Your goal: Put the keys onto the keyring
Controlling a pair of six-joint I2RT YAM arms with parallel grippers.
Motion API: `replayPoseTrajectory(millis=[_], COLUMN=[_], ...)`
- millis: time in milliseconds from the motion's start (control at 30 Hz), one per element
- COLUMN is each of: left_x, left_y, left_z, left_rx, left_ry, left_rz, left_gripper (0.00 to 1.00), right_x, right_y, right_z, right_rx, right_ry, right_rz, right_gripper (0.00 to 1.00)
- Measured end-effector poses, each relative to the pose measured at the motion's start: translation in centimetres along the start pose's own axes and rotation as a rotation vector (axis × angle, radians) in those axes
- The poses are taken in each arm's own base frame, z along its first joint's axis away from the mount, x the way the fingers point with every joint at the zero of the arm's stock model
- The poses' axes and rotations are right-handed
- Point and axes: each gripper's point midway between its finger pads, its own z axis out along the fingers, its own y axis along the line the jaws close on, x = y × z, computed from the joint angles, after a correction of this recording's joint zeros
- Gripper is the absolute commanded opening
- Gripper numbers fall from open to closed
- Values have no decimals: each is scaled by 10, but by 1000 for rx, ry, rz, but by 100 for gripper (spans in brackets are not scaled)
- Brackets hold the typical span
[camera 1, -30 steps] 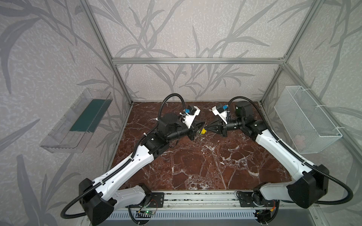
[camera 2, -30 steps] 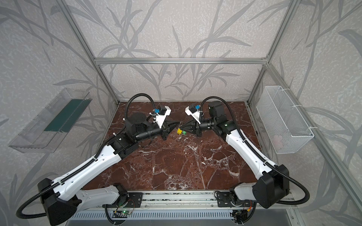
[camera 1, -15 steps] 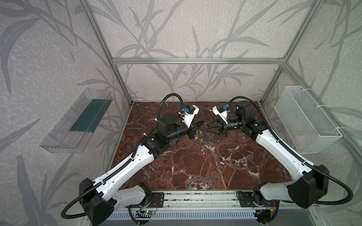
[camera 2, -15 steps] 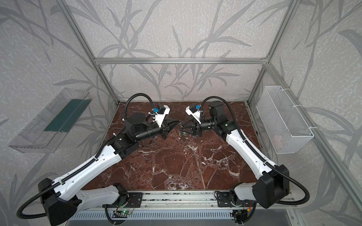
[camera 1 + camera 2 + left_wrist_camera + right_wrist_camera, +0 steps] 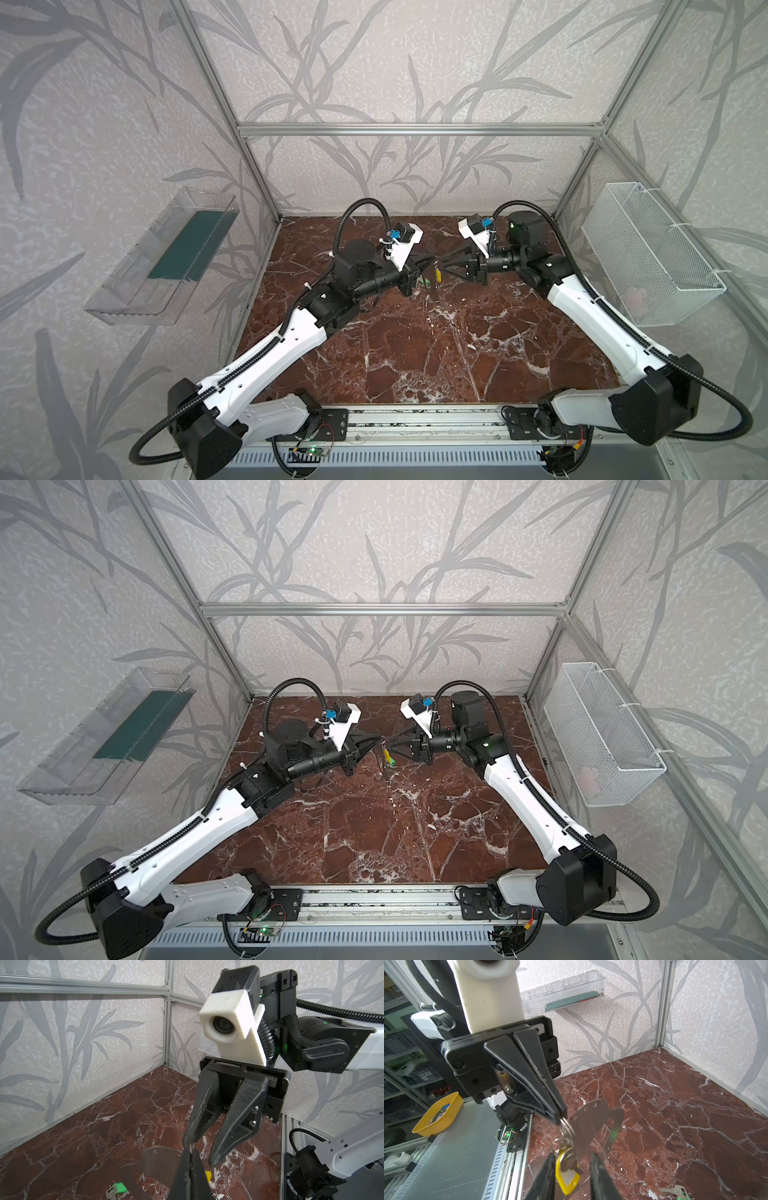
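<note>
The left gripper (image 5: 560,1116) clenches the keyring (image 5: 591,1126) above the table (image 5: 675,1105); the yellow-tagged key (image 5: 566,1176) dangles against it between the right gripper's (image 5: 201,1152) released jaws; the green-tagged key (image 5: 679,1190) lies below

the table (image 5: 415,353) is dark red-brown marble veined in white, the walls (image 5: 374,62) pale grey with darker grey leaf sprays, the keyring (image 5: 589,1126) dull grey, the keys (image 5: 568,1157) silvery with a yellow tag (image 5: 568,1178) and a green tag (image 5: 120,1187), the wire basket (image 5: 648,257) white.
</note>
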Motion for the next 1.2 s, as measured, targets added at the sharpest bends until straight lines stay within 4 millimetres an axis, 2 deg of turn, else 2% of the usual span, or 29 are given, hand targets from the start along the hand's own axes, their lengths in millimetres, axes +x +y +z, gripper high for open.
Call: replayPoseTrajectory(millis=[400, 1067, 1200], left_x=[1, -2, -3], left_y=[-5, -7, -7], left_z=[0, -1, -2], left_rx=[31, 40, 39], left_ry=[4, -6, -9], left_rz=[-5, -2, -2], left_gripper=[0, 0, 0], right_x=[-16, -9, -8], right_y=[7, 7, 6], right_z=[-1, 7, 8], right_rx=[-34, -79, -81], right_ry=[-31, -17, -15], right_rz=[-29, -3, -1], right_gripper=[26, 25, 20])
